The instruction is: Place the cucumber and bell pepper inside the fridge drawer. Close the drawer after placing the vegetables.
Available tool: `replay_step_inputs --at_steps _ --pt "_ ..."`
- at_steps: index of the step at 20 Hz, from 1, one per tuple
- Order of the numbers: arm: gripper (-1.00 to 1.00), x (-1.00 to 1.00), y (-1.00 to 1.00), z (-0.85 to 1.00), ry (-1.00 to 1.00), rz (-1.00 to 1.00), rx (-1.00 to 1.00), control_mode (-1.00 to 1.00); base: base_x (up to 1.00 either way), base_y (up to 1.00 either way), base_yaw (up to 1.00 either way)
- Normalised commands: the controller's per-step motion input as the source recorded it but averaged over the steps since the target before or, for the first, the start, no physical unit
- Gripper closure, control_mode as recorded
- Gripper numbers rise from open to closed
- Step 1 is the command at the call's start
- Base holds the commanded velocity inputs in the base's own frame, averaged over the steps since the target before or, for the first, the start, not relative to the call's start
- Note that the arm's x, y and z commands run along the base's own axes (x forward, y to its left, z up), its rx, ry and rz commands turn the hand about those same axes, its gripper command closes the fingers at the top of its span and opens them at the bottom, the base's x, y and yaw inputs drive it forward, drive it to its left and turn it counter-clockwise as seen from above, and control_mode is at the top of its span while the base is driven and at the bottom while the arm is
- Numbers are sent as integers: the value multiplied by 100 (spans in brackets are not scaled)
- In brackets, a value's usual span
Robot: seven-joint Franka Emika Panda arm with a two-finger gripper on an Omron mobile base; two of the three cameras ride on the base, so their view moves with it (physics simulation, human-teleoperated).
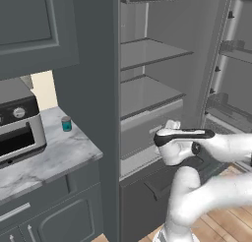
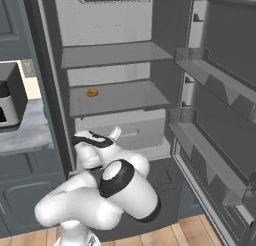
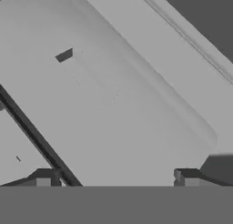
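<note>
- Looking from the left base view, the gripper (image 1: 170,125) sits at centre-right of the frame, right against the front of the fridge drawer (image 1: 147,130), which lies below the lowest shelf (image 1: 147,96). The drawer looks pushed in. Its plain flat front offers no handle to see, so I judge it stiff, smooth and slippery, best taken by hooking the top edge.
- Turning to the right base view, the gripper (image 2: 114,135) is at lower left of centre, its tip at the drawer (image 2: 135,125) front. A small orange item (image 2: 92,92) lies on the shelf (image 2: 130,97) above, left of centre. I cannot tell where the cucumber and bell pepper are.
- Seen from the hand view, the two finger tips (image 3: 186,178) stand wide apart at the bottom corners, holding nothing. The pale drawer (image 3: 113,104) surface crosses the frame.
</note>
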Motion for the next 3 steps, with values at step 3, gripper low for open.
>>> replay_step_inputs --at_steps 3 --pt "-100 -86 -45 72 0 -9 0 -100 0 0 0"
